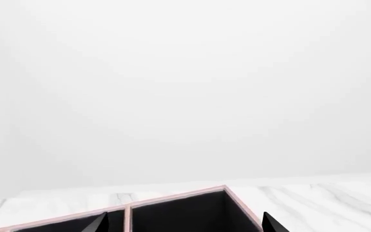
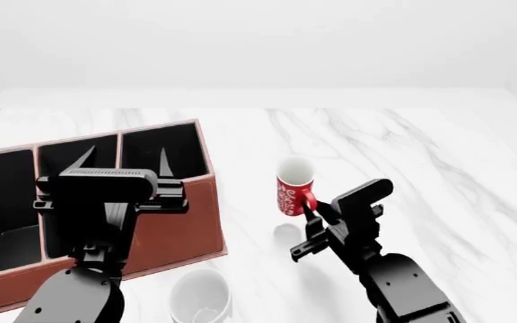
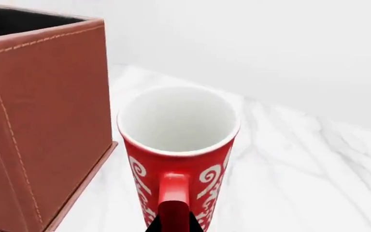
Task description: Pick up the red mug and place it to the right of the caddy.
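Observation:
The red mug (image 2: 293,188) with white patterned markings and a white inside hangs upright just above the marble table, its shadow on the top below it. It is right of the caddy (image 2: 173,225), a large reddish-brown box with black-lined compartments. My right gripper (image 2: 312,208) is shut on the mug's red handle (image 3: 172,191); in the right wrist view the gripper (image 3: 173,221) pinches that handle and the caddy's wall (image 3: 40,125) stands beside the mug (image 3: 179,145). My left gripper (image 2: 124,160) hovers open over the caddy's compartments (image 1: 185,212), holding nothing.
A white mug (image 2: 200,296) stands near the table's front edge, between my two arms. The white marble table (image 2: 420,155) stretches to the right and back, ending at a plain white wall.

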`<state>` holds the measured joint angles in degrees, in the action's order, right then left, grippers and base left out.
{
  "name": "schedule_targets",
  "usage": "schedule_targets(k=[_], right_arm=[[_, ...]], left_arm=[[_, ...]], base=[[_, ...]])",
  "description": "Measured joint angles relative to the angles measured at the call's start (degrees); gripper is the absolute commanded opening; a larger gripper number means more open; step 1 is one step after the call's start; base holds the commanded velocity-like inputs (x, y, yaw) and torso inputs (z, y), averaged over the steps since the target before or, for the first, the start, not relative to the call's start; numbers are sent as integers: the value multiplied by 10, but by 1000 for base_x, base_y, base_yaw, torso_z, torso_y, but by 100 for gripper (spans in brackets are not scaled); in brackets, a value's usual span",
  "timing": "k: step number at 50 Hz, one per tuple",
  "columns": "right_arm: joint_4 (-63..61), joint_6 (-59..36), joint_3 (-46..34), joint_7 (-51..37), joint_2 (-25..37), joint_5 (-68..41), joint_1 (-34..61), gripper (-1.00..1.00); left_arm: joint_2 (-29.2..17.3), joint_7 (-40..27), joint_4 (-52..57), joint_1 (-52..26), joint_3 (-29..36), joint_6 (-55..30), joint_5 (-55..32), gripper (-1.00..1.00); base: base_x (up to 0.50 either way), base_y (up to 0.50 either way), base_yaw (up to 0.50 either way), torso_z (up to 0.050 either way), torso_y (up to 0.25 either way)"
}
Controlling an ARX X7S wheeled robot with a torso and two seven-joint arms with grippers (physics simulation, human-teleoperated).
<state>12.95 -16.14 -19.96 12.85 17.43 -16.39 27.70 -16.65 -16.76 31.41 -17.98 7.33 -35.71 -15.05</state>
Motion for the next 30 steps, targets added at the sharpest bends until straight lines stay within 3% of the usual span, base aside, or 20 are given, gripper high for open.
schedule_targets(k=[30], right_arm=[[532, 246, -86, 126, -150, -8, 187, -100]], left_arm=[[-4, -6, -4, -2, 12, 3, -1, 100]], base=[[0, 0, 0, 0, 1]])
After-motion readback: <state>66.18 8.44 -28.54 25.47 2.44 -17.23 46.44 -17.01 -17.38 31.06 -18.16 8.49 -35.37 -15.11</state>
